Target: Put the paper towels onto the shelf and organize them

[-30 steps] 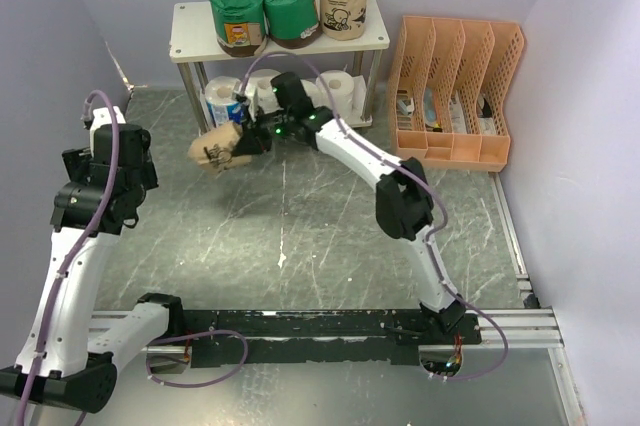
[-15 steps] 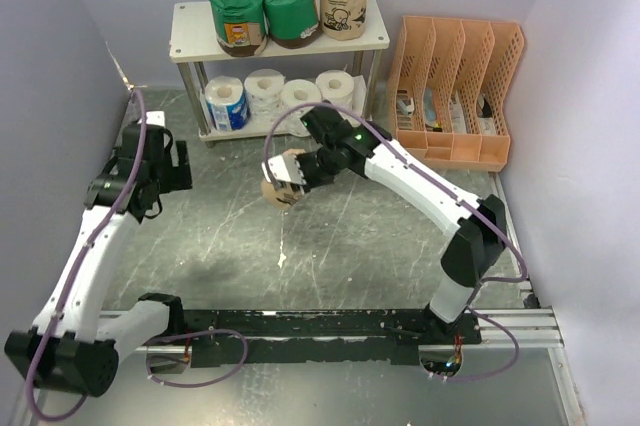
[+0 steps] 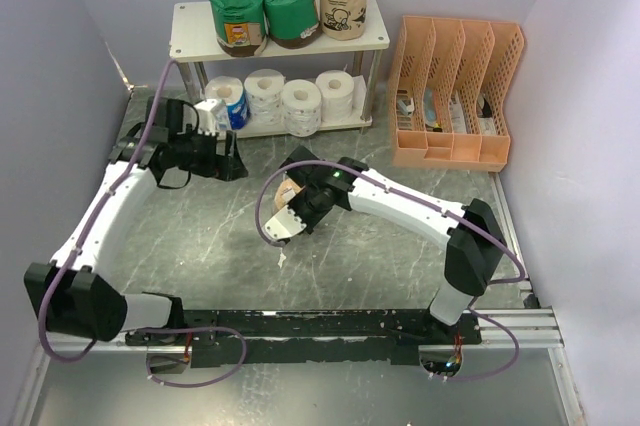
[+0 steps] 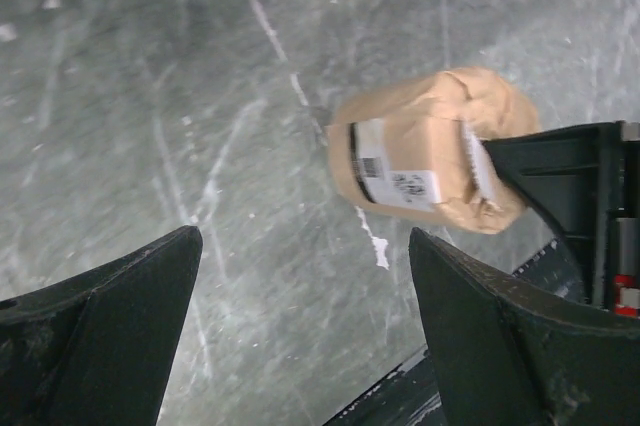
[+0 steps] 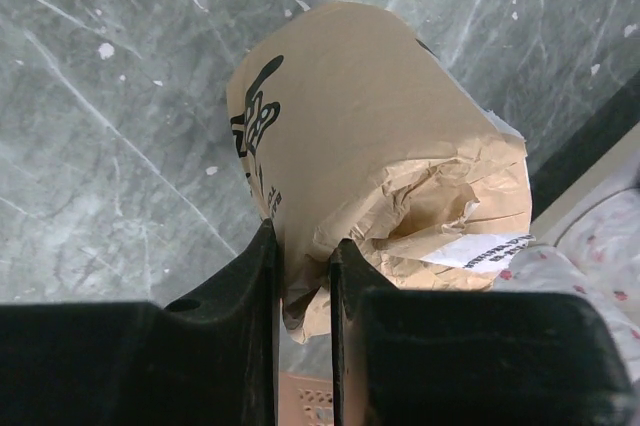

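Note:
My right gripper (image 3: 303, 208) is shut on the crumpled end of a tan-wrapped paper towel roll (image 3: 285, 218) and holds it over the middle of the floor. The wrist view shows the roll (image 5: 350, 116) pinched between my right gripper's jaws (image 5: 302, 238). My left gripper (image 3: 232, 158) is open and empty, left of that roll and in front of the shelf's left legs; its view (image 4: 302, 236) shows the roll (image 4: 420, 161) ahead. The shelf (image 3: 190, 26) carries two green rolls (image 3: 237, 14) and a tan roll (image 3: 343, 3) on top. Below stand a blue-and-white roll (image 3: 232, 103) and three white rolls (image 3: 301, 106).
An orange slotted file organizer (image 3: 455, 91) stands right of the shelf against the back wall. Walls close in on the left, back and right. A black mounting rail (image 3: 330, 324) runs along the near edge.
My right gripper carried the tan roll from in front of the shelf's lower tier back toward the middle of the floor. My left arm swung in from the left toward the shelf's front.

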Robot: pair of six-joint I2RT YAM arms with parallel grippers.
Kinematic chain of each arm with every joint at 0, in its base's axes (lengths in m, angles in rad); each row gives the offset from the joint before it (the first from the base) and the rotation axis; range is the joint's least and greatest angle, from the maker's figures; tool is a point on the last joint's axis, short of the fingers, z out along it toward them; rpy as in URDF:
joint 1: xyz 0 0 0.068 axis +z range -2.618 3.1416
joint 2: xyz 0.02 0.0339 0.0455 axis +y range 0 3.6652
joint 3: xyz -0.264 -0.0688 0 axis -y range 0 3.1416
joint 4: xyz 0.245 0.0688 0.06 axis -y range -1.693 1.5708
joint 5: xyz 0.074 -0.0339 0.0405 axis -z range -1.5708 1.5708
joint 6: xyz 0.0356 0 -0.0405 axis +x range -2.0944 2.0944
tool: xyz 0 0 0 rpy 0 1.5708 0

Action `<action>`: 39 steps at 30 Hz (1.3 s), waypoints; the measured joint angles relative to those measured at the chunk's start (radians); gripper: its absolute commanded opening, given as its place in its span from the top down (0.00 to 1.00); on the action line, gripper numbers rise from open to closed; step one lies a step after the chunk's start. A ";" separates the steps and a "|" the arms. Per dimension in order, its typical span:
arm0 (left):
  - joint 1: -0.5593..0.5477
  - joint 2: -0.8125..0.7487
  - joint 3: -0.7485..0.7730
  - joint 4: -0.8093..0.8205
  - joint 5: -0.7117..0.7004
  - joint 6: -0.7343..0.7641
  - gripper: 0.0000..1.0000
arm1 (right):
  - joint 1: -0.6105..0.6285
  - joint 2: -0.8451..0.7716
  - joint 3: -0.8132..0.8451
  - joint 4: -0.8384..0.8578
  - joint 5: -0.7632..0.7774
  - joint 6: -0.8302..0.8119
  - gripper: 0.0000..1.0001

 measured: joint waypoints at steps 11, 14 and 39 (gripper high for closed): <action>-0.073 0.171 0.045 0.013 0.216 0.045 0.04 | 0.010 -0.024 -0.047 0.111 0.062 -0.011 0.68; -0.076 0.172 0.044 0.065 0.276 0.013 0.04 | 0.010 -0.048 -0.085 0.138 0.068 -0.002 0.69; -0.249 0.238 -0.115 0.319 0.136 -0.346 0.04 | 0.012 -0.096 -0.237 0.306 0.122 0.039 0.76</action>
